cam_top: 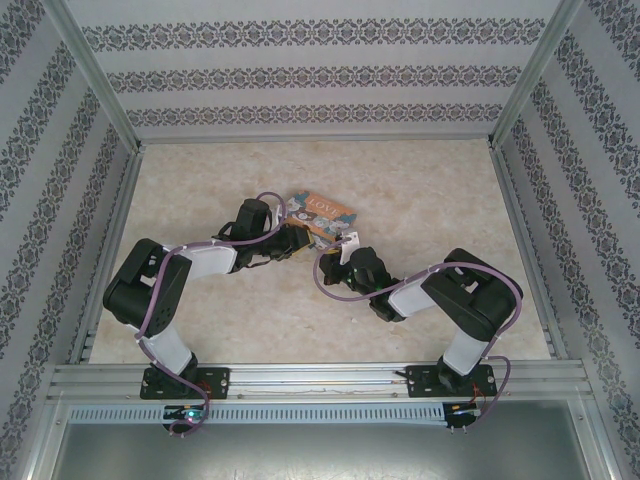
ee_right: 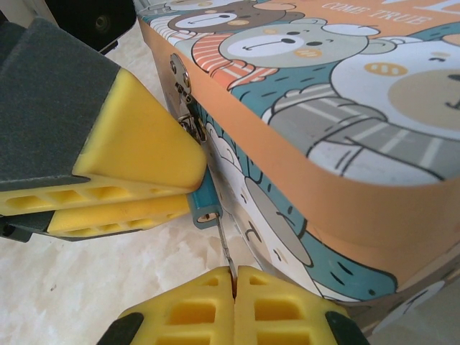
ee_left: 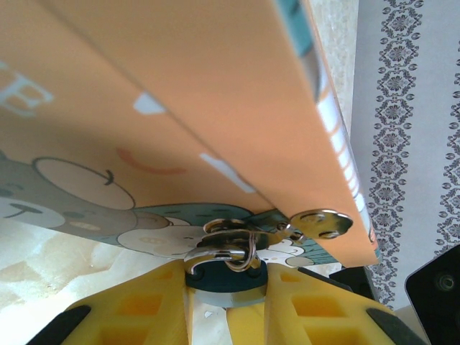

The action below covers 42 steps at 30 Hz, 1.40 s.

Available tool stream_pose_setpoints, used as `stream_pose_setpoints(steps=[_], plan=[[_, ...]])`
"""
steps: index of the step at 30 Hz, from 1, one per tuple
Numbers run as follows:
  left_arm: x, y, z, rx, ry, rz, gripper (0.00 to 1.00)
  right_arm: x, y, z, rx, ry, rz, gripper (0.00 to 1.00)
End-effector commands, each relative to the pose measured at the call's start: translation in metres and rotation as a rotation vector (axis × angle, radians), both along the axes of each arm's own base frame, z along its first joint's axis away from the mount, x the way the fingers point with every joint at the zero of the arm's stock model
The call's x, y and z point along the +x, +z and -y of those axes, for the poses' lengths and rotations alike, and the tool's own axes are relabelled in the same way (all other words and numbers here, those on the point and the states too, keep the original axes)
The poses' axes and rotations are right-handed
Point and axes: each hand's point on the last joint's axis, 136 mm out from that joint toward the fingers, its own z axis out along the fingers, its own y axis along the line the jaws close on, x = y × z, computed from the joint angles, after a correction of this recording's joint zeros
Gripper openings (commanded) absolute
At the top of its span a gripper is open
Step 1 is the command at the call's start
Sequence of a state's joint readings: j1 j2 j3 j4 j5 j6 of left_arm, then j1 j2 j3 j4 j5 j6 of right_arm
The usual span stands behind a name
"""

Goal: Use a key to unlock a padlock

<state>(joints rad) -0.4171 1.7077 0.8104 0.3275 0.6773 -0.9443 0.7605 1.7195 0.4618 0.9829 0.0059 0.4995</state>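
The tiny teal-blue padlock (ee_right: 204, 205) with a thin silver shackle hangs from the metal clasp (ee_right: 181, 75) on the front side of the rectangular orange-and-teal cartoon-bear box (ee_right: 345, 144). The box lies near the middle of the pale marbled counter (cam_top: 430, 200).

The left gripper (ee_left: 226, 302) sits right at the padlock. Its yellow fingers are clenched on the teal body from both sides, and the shackle loops through the clasp just above them.

The right gripper (ee_right: 233, 277) is directly below the padlock. Its yellow fingers are pressed together, pinching a thin silver key (ee_right: 223, 244). The blade rises out of the fingertips to the underside of the padlock's body. I cannot tell whether the tip is inside the keyhole. In the top view both arms meet at the box's near edge.
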Motion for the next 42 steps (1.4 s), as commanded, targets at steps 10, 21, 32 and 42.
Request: stream_pose_setpoints(steps=[10,21,32,42], plan=[[-0.008,0.011,0.017,-0.064,-0.085,0.002,0.27,0.010,0.041,-0.013,0.114,0.020,0.074,0.00],[-0.009,0.009,0.017,-0.064,-0.089,0.000,0.27,0.018,0.052,-0.014,0.137,-0.007,0.092,0.00],[-0.009,0.007,0.017,-0.064,-0.087,-0.006,0.27,0.018,0.062,-0.020,0.167,0.017,0.098,0.00],[-0.007,0.004,0.016,-0.059,-0.083,-0.009,0.27,0.013,0.063,-0.014,0.168,0.005,0.096,0.00]])
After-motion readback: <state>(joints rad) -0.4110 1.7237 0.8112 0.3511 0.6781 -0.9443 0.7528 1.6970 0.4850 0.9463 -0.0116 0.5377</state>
